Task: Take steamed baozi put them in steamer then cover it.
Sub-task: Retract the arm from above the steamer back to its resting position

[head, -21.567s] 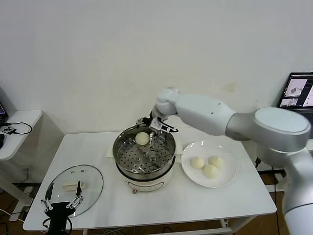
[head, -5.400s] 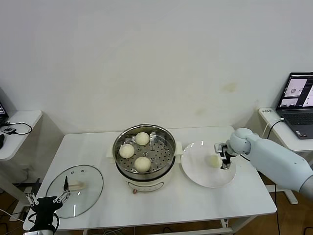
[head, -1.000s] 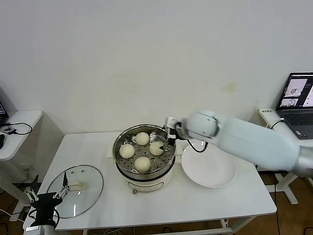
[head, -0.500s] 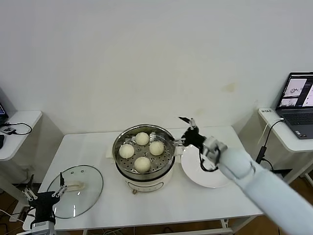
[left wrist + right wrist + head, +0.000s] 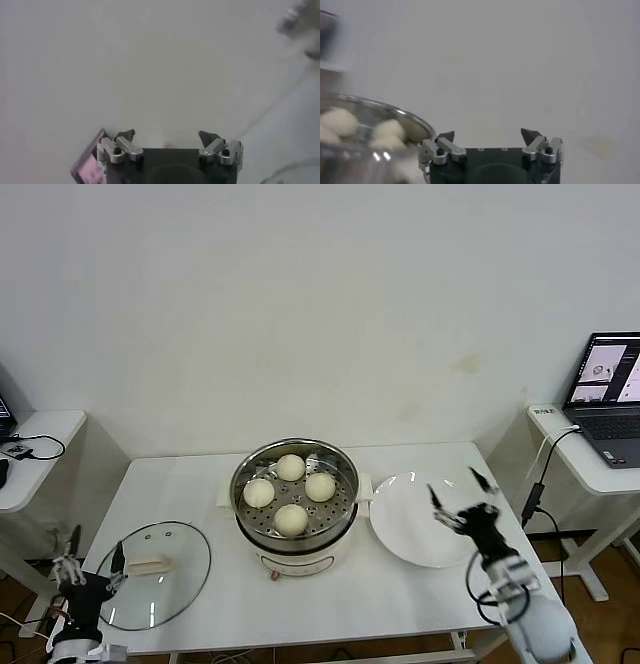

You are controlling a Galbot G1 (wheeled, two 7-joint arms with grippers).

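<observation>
The cover lies just beside the spread, empty left pincer; the right pincer, also spread, hangs far across the steamer; the handle runs left-right.

Right gripper: black body, thin dark fingers with pale metal linkages. Black cable loops off the wrist, arm shell below it is smooth light grey-white, rounded.

Left gripper: same build, black body, silver-and-black fingers, small white block under the wrist.

Right wrist view, right gripper: black housing with a curved front edge, a row of small holes along the top, two silver linkage brackets each with a dark screw, black pointed fingertips.

Left wrist view, left gripper: identical black housing, silver brackets, dark screws, black pointed fingertips.
</observation>
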